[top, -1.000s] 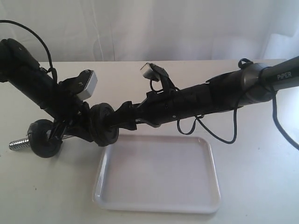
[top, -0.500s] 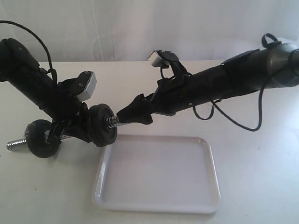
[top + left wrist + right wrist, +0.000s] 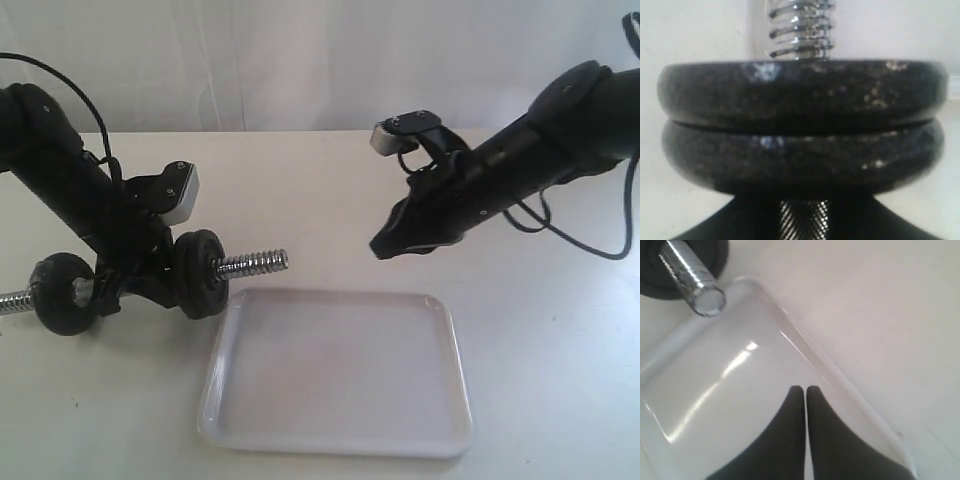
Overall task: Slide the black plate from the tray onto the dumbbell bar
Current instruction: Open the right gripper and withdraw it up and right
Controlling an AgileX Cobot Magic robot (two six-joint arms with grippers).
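**Exterior and wrist views, as seen from my console.** The slim chrome dumbbell bar [image 3: 255, 263] lies roughly level just beside the far-left corner of the shallow, glossy white rectangular tray [image 3: 340, 375]. The bar's coarse-threaded end points toward the right arm. The small, flat, round black plate [image 3: 802, 92] sits on the bar, outermost on that end and flush against a second matching black disc [image 3: 802, 152]. A third black disc [image 3: 58, 293] sits near the bar's other end. My left pincer [image 3: 132, 283] is clamped on the knurled middle of the bar, between the discs. My right pincer [image 3: 805, 390] has its jaws pressed together and holds nothing. It is raised over the tray's far edge, well apart from the bar, above the white table [image 3: 560, 380].
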